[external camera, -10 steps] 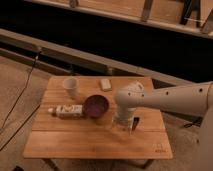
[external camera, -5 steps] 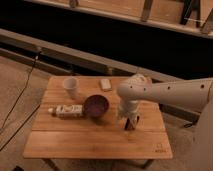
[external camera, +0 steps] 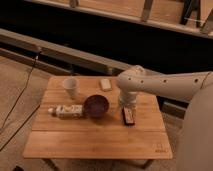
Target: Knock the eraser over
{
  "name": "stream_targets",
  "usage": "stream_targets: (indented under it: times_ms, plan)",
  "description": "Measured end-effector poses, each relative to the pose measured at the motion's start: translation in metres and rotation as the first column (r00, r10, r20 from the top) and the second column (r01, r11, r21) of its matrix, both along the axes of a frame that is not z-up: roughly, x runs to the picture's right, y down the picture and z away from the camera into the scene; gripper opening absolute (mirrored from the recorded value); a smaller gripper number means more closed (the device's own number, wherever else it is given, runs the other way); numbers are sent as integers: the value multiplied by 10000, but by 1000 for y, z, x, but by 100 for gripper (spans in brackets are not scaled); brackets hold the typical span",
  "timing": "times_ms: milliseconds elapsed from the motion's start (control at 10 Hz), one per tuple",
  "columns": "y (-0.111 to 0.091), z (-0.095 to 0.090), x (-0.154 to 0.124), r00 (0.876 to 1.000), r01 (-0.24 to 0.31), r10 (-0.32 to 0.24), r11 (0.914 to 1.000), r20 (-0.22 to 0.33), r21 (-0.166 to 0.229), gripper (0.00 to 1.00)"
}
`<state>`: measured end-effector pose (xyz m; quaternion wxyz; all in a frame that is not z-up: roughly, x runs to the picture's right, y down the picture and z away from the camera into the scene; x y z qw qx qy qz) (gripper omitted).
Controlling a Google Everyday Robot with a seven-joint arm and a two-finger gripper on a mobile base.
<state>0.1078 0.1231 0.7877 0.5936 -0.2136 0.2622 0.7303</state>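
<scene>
The eraser (external camera: pixel 128 116) is a small black block with a reddish-brown face. It lies flat on the wooden table (external camera: pixel 95 142), just right of the dark bowl (external camera: pixel 96 105). My gripper (external camera: pixel 125 104) hangs from the white arm that reaches in from the right. It sits directly behind and slightly above the eraser, close to it. No orange stick shows.
A white cup (external camera: pixel 70 86) stands at the table's back left. A small pale beige piece (external camera: pixel 105 84) lies at the back middle. A bottle (external camera: pixel 65 110) lies on its side left of the bowl. A dark wall and ledge run behind the table.
My arm has pulled up and back from the table. The eraser, earlier under the gripper, now shows lying flat in front of it.
</scene>
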Motion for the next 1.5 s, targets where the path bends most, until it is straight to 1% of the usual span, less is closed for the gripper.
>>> stream_targets:
  times_ms: [200,500,1500]
  plan:
    - [-11,1,-3,9999,157,-157,9999,16,50,65]
    - [-26,-9,-9,9993,355,-356,9993,66,150,65]
    - [-25,-9,-8,9993,360,-361,9993,54,133,65]
